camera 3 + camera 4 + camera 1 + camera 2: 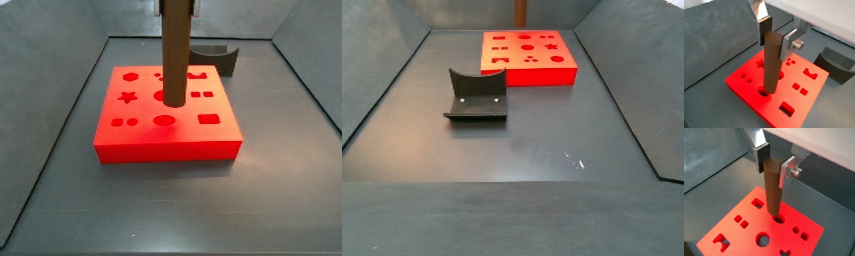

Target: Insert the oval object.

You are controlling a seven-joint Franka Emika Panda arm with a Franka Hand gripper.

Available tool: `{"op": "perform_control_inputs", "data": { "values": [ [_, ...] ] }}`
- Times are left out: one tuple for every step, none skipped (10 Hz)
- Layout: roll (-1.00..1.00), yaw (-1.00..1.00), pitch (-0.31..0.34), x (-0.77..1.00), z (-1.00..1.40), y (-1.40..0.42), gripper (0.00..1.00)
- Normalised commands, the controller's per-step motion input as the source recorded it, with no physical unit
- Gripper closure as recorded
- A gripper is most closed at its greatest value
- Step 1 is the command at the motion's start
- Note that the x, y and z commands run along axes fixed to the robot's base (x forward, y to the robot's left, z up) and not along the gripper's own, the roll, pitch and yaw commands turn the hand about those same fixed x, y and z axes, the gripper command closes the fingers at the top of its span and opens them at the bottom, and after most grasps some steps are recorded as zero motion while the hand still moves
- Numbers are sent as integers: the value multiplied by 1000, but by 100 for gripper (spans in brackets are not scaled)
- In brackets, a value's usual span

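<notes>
The oval object [770, 65] is a long brown rod standing upright, and it shows in both wrist views [772, 193]. Its lower end hangs above the red block [807, 87]. My gripper [774, 42] is above the block, shut on the rod's top end. One dark pad [764, 31] and one silver finger [789, 44] press its sides. In a side view the rod [175, 50] runs out of the top of the frame. It shows only as a thin strip in the far side view [523, 12].
The red block [744, 235] has several shaped holes [207, 119]. The dark fixture [476, 95] stands on the grey floor beside the block [837, 65]. Grey walls [80, 20] ring the floor.
</notes>
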Motion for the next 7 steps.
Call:
{"op": "perform_control_inputs", "data": {
  "values": [
    [74,0,0,0,-6,-54,100],
    [21,0,0,0,-6,0,100],
    [29,0,0,3,0,-20,100],
    [134,14,0,11,0,-203,100],
    [229,23,0,0,0,-269,100],
    [280,37,0,0,0,-283,100],
    [136,0,1,11,0,-100,100]
  ]
}}
